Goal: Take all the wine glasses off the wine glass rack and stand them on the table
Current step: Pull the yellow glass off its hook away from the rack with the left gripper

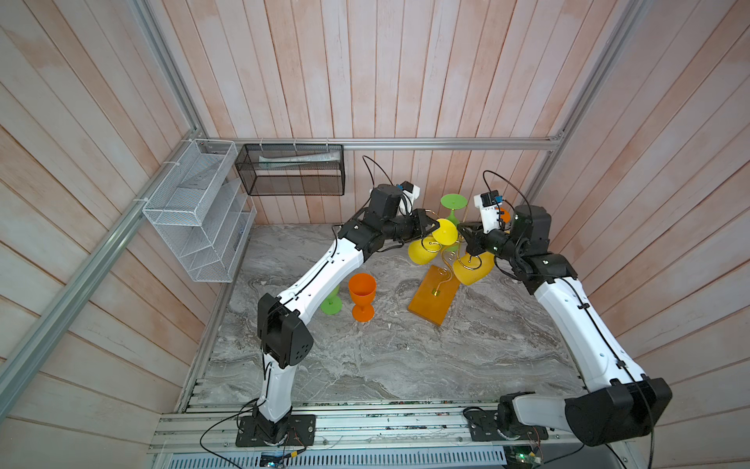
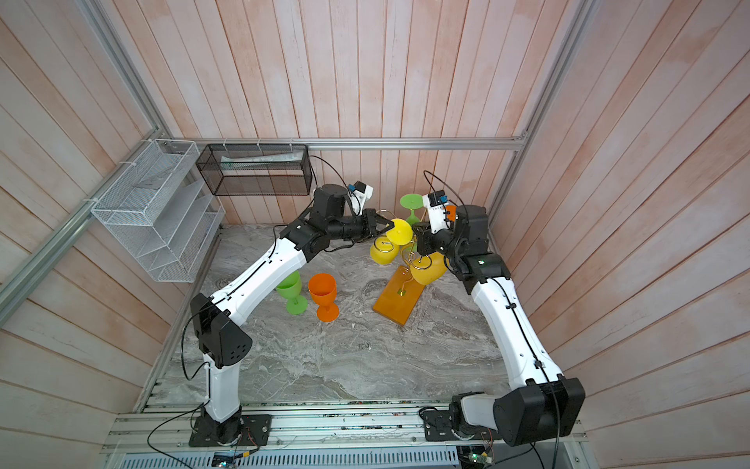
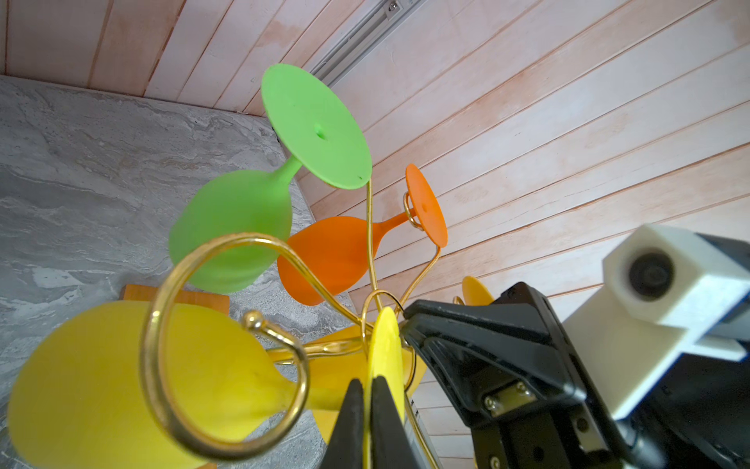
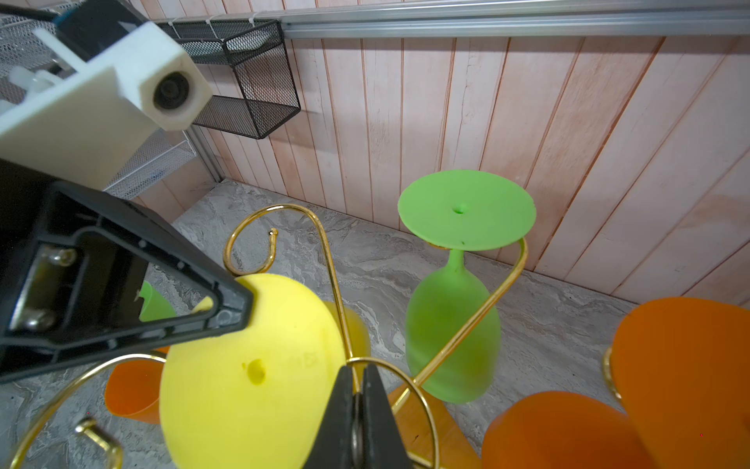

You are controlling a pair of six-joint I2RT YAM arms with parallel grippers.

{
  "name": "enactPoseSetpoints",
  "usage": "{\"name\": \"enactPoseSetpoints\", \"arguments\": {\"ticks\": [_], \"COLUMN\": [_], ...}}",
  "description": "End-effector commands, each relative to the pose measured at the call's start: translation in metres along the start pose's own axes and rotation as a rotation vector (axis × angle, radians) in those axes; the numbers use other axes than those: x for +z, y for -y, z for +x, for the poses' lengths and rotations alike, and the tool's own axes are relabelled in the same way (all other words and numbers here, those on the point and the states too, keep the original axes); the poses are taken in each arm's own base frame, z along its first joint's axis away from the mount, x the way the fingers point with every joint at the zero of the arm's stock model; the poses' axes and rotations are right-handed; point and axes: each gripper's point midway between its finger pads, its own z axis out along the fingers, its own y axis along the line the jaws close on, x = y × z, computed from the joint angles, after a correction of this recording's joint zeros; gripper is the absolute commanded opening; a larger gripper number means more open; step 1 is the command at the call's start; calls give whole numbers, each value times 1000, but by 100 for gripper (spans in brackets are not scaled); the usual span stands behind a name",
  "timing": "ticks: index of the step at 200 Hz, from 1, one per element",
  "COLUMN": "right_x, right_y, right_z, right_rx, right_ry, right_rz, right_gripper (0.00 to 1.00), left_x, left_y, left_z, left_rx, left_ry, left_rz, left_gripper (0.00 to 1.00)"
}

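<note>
- Top views, room: pale pink wooden plank walls point(image 1: 406, 81) enclose the cell, edged by aluminium rails point(image 1: 406, 143).
- Surface: a grey marble-patterned tabletop point(image 1: 385, 357), with two white-and-black arms mounted at its near edge.
- Fixtures: a white wire-mesh basket point(image 1: 195, 211) and a black mesh basket point(image 1: 292, 170) hang on the walls at the far left.
- Task object: the wine glass rack point(image 1: 433, 298) stands toward the far right of the tabletop. Thin gold wire arms curl from a slender stem on a flat orange-brown base. Green, orange and yellow glasses hang from it bowl-down.
- Loose items: an orange goblet point(image 1: 362, 296) and a green goblet point(image 1: 332, 304) stand upright left of the rack.
- Target: the yellow wine glass point(image 1: 422, 251) hangs in a curled arm on the rack's left side.
- Detail: the left gripper point(image 3: 367, 385) has narrow jaws, pinching the rim of that glass's foot.
- Detail: the right gripper point(image 4: 359, 390) has its jaws closed on the gold wire at the rack's hub.
</note>
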Motion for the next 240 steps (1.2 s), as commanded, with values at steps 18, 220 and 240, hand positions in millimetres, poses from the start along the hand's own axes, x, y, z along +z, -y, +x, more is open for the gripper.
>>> {"name": "enactPoseSetpoints", "arguments": {"ticks": [18,220,240], "right_x": [-2,-2,-2], "right_y": [-8,-3,-2], "right_z": [11,10,10], "right_rx": [13,14,16], "right_ry": [-35,-32,-33], "right_rz": [-18,10,13], "right_gripper": [8,8,8], "left_x": [-12,-63,-71], "left_y": [24,37,33], "left_z": [-19,-36,-37], "left_rx": [34,-20,-23], "left_ry": [56,133,149], "left_rz": [57,145,138], "left_gripper": [6,1,0]}}
